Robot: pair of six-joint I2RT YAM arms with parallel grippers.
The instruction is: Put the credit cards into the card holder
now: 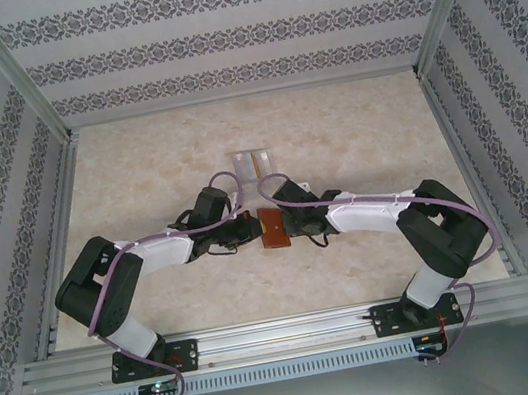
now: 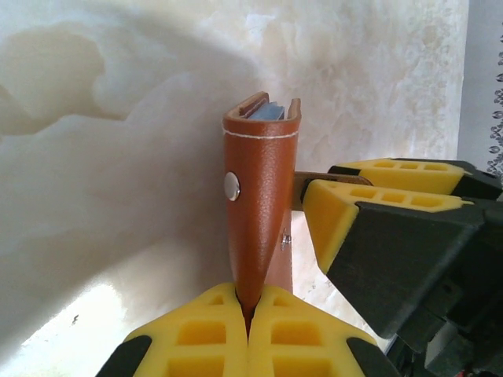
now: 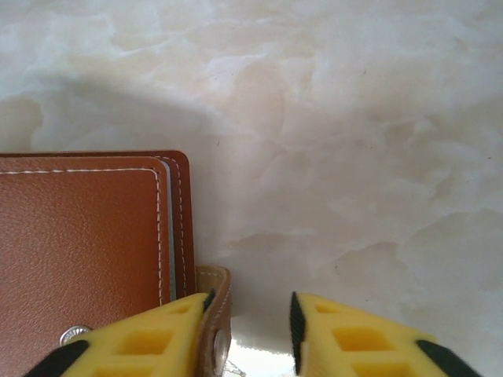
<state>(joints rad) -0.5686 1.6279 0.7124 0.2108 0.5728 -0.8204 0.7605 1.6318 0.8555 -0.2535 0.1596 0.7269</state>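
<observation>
The reddish-brown card holder is held off the table between the two arms. My left gripper is shut on its lower folded edge, so the holder stands up from the fingers with its greyish-blue pockets at the top. My right gripper is open beside the holder. The snap tab lies against its left finger's inner face, with a clear gap to the other finger. Credit cards, silvery-grey and orange-tan, lie on the table behind the grippers.
The pale marble-patterned table is enclosed by patterned walls with aluminium posts. Both arm bases sit on the front rail. My right gripper's yellow fingers sit close against the holder's right side in the left wrist view.
</observation>
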